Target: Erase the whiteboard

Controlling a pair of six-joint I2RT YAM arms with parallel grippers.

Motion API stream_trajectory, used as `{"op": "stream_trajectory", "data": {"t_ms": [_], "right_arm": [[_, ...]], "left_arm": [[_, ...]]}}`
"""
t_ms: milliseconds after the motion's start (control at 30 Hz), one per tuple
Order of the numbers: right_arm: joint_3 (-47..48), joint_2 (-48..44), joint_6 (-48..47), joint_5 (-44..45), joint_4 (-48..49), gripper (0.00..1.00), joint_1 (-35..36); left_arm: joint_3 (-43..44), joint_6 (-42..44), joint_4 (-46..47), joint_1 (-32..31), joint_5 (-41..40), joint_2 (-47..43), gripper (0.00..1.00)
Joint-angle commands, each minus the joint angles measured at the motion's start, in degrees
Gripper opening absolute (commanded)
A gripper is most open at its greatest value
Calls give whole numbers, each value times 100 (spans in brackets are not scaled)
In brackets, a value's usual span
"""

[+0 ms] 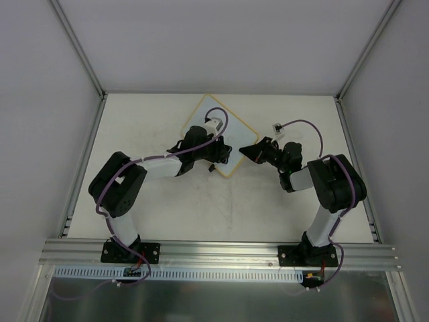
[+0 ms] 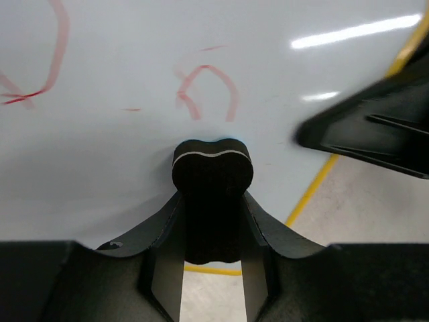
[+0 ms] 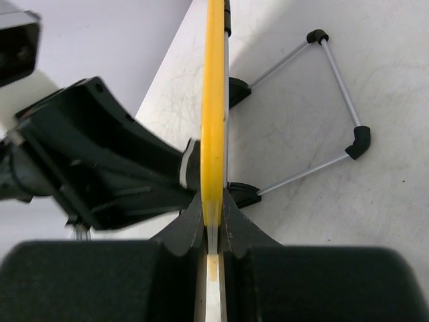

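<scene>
The whiteboard [image 1: 236,134] has a yellow frame and lies turned like a diamond at the table's middle back. Red scribbles [image 2: 204,87] mark its white surface [image 2: 134,154]. My left gripper [image 1: 223,155] is shut on a small black eraser [image 2: 212,168], whose end is pressed against the board just below the scribbles. My right gripper [image 1: 247,151] is shut on the board's yellow edge [image 3: 213,100] at its right corner. In the right wrist view the fingers [image 3: 231,218] clamp both sides of the frame. The right gripper's finger also shows in the left wrist view [image 2: 375,134].
A wire stand [image 3: 335,107] with black clips sticks out from the board's back side. The white table [image 1: 154,134] is walled at the back and sides. An aluminium rail [image 1: 221,251] runs along the near edge by the arm bases.
</scene>
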Motion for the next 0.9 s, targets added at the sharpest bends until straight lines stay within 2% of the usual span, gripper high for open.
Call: {"op": "stream_trajectory", "data": {"t_ms": [0,233,567,667,867], "right_arm": [[174,-247,-9,-411,1501,0,144],[174,-265,-1,-411,1501,0,161],[165,-274,-1,-428,1510,0,170],[165,-283,-9,-420,1501,0,170],[183,-274,-1,-428,1510,0,170]], "left_arm": [[195,-83,-793,622,264,-224,0],[774,5,-1408,1404,272,-136,0],[2006,-197,-1980,2300,580,953,0],[2120,-329,-2059,2502,747,1068,0],[2278,-302,-2164,2512,808,1138,0]]}}
